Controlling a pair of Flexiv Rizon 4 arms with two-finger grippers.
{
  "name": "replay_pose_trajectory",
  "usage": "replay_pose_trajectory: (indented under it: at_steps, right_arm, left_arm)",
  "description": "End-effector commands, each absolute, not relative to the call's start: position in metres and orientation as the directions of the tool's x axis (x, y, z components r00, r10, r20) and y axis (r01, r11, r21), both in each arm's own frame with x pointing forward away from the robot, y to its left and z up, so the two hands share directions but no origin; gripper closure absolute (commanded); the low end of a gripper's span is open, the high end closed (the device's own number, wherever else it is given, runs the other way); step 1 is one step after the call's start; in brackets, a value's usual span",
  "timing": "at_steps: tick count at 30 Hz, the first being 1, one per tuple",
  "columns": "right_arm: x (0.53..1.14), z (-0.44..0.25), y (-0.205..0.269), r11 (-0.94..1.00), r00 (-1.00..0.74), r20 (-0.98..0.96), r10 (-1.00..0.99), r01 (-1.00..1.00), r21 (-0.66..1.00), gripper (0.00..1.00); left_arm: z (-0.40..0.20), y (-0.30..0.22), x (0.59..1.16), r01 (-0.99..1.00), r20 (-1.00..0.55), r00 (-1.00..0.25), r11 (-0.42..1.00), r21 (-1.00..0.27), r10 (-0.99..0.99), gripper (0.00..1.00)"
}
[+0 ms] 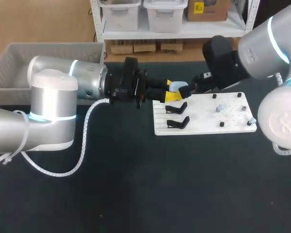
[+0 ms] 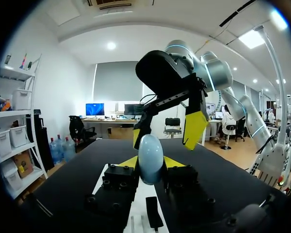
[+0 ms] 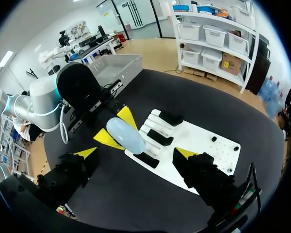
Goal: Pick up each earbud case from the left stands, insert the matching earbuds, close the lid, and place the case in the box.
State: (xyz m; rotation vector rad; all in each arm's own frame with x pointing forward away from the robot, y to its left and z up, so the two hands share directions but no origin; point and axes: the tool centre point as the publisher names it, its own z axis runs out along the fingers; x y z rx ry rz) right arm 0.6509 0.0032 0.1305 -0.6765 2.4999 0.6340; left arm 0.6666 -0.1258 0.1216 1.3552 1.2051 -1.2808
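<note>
My left gripper [image 1: 172, 91] is shut on a pale blue, closed earbud case [image 1: 178, 86], held in the air over the far left edge of the white board [image 1: 203, 127]. In the left wrist view the case [image 2: 151, 158] stands between the yellow fingertips [image 2: 128, 161]. My right gripper [image 3: 136, 154] hangs open right over the case [image 3: 125, 135] without touching it, its fingers wide on either side. Seen from the left wrist, the right gripper [image 2: 166, 135] is just beyond the case. Small earbuds [image 1: 221, 108] lie among pegs on the board's right half.
Black stands [image 1: 176, 108] sit on the board's left part, below the held case; three of these stands [image 3: 160, 137] show in the right wrist view. A grey box [image 1: 19, 63] stands at the back left of the black table.
</note>
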Motion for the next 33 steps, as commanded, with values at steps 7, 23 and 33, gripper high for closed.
replay_pose_trajectory:
  at_steps: [7, 23, 33]
  right_arm:
    - [0.663, 0.125, 0.0, 0.788, -0.78, -0.533, -0.327, -0.537, 0.302, 0.0]
    - [0.675, 0.13, -0.006, 0.813, -0.783, -0.546, -0.298, -0.508, 0.285, 0.0]
    - [0.678, 0.159, -0.024, 0.839, -0.714, -0.637, -0.289, -0.51, 0.191, 0.0]
  left_arm:
    - [0.121, -0.126, 0.665, 0.992, -0.997, -0.005, -0.127, -0.014, 0.071, 1.0]
    - [0.121, -0.126, 0.665, 0.992, -0.997, -0.005, -0.127, -0.014, 0.071, 1.0]
    - [0.121, -0.126, 0.665, 0.992, -0.997, -0.005, -0.127, -0.014, 0.071, 1.0]
